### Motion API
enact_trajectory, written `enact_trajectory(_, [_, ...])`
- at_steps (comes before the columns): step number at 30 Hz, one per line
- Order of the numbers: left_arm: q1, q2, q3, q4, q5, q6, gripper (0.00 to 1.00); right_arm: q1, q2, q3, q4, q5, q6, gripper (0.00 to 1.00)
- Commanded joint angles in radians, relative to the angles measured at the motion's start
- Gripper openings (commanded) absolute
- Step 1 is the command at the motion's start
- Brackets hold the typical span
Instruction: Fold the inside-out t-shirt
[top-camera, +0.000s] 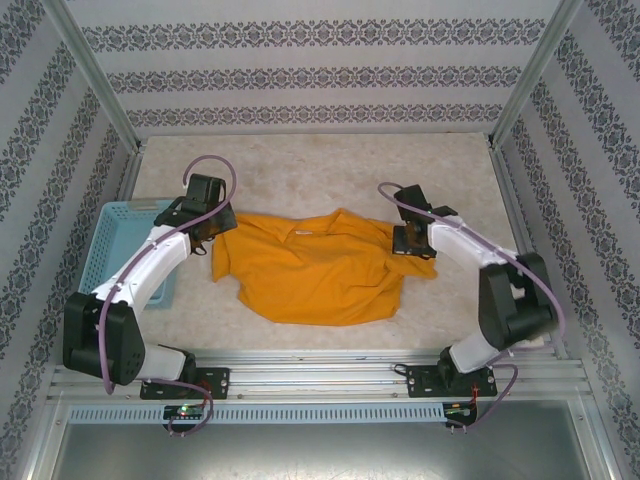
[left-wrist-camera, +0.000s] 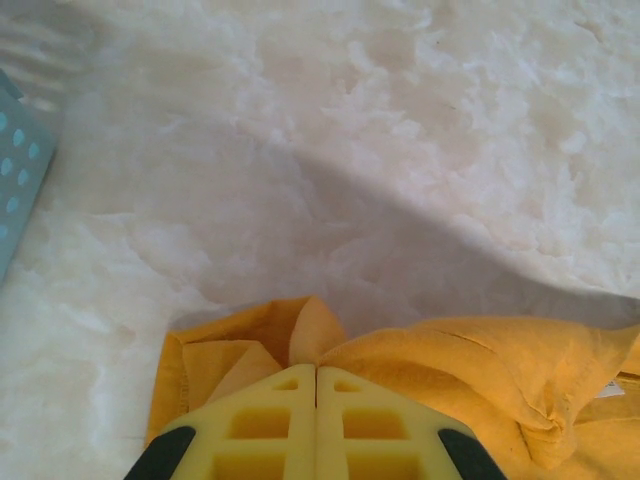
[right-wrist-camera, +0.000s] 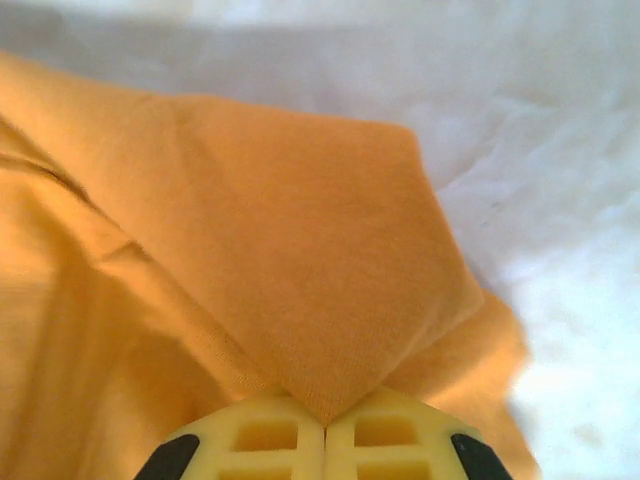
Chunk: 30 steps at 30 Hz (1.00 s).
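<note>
The mustard orange-yellow t-shirt (top-camera: 315, 268) lies rumpled across the middle of the table, plain orange face up; no emblem shows. My left gripper (top-camera: 208, 240) sits at the shirt's left edge, shut on a pinch of cloth by the sleeve hem (left-wrist-camera: 300, 340). My right gripper (top-camera: 408, 246) is at the shirt's right edge, shut on a folded corner of fabric (right-wrist-camera: 330, 300) that rises from between its yellow fingers (right-wrist-camera: 270, 430). In the left wrist view the t-shirt (left-wrist-camera: 500, 370) bunches to the right of the fingers (left-wrist-camera: 360, 420).
A light blue perforated basket (top-camera: 125, 240) stands at the table's left, partly under my left arm; its wall (left-wrist-camera: 15, 180) shows in the left wrist view. The pale mottled table (top-camera: 320, 170) stretches behind the shirt. Patterned walls enclose three sides.
</note>
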Motion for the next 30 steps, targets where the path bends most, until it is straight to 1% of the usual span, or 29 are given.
enact_trajectory(1, [0.019,-0.062,0.034,0.004,0.003,-0.013,0.00,-0.012,-0.150,0.024,-0.082,0.075,0.002,0.00])
enact_trajectory(4, [0.021,-0.116,0.059,-0.024,-0.021,-0.008,0.00,-0.024,-0.290,0.071,-0.170,0.070,0.002,0.00])
enact_trajectory(8, [0.034,-0.268,0.072,-0.030,-0.069,-0.009,0.00,-0.053,-0.506,0.136,-0.231,0.051,0.004,0.00])
enact_trajectory(11, [0.046,-0.387,0.095,-0.037,-0.112,-0.012,0.00,-0.111,-0.610,0.241,-0.291,-0.020,-0.004,0.00])
enact_trajectory(16, [0.051,-0.545,0.176,-0.048,-0.162,-0.018,0.00,-0.155,-0.675,0.424,-0.356,-0.135,-0.024,0.00])
enact_trajectory(21, [0.051,-0.648,0.301,-0.054,-0.167,-0.003,0.00,-0.157,-0.736,0.610,-0.356,-0.158,-0.041,0.00])
enact_trajectory(26, [0.051,-0.692,0.421,-0.054,-0.125,0.018,0.00,-0.155,-0.764,0.774,-0.339,-0.169,-0.051,0.00])
enact_trajectory(28, [0.051,-0.689,0.450,-0.049,-0.107,0.026,0.00,-0.155,-0.759,0.802,-0.338,-0.164,-0.054,0.00])
enact_trajectory(30, [0.051,-0.669,0.463,-0.040,-0.097,0.038,0.00,-0.155,-0.749,0.791,-0.326,-0.154,-0.047,0.00])
